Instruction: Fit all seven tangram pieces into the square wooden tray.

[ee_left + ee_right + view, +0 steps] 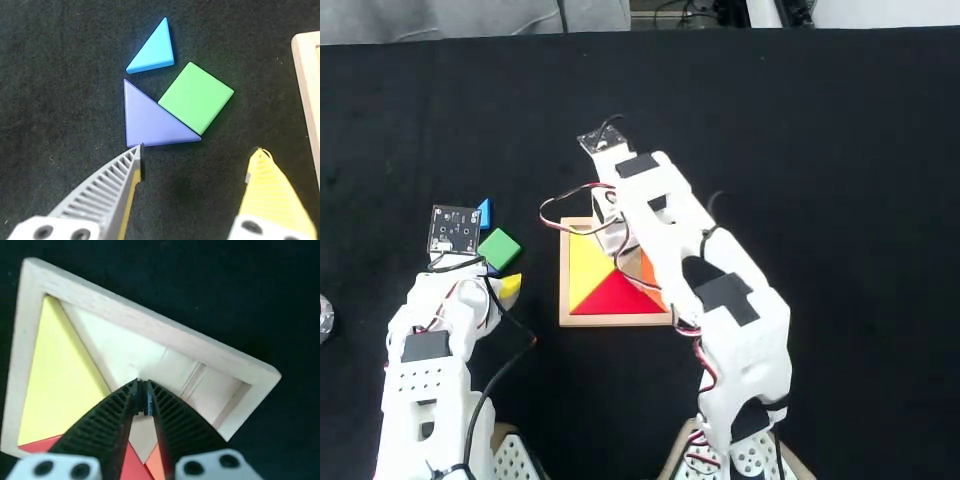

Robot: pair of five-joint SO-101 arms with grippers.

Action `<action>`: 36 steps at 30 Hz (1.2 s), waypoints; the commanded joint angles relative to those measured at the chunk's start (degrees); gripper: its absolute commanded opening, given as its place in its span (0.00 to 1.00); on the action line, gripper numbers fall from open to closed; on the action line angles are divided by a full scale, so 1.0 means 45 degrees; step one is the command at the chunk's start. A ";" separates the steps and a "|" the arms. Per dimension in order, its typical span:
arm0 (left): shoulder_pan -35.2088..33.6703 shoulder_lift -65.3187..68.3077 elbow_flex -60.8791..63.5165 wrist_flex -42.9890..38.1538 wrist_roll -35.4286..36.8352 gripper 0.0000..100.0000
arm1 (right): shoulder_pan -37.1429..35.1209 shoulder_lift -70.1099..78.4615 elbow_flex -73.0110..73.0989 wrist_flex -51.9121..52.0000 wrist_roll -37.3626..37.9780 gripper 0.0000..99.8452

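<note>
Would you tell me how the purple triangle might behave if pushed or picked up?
The purple triangle looks flat, thin and rigid, so it should probably slide, not roll. Its edge seems to touch the green square, so a push would likely nudge that too.

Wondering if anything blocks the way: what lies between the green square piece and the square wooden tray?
Nothing: the left wrist view shows bare black cloth between the green square piece and the rim of the square wooden tray.

No text, numbers or labels can be read on the wooden tray point(615, 320) or the tangram pieces point(499, 248) beside it
</note>
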 commanded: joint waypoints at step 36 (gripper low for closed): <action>0.1162 0.2403 -0.6652 0.5236 -0.3829 0.33 | 0.4435 -0.5792 0.5187 -0.4806 -0.1192 0.01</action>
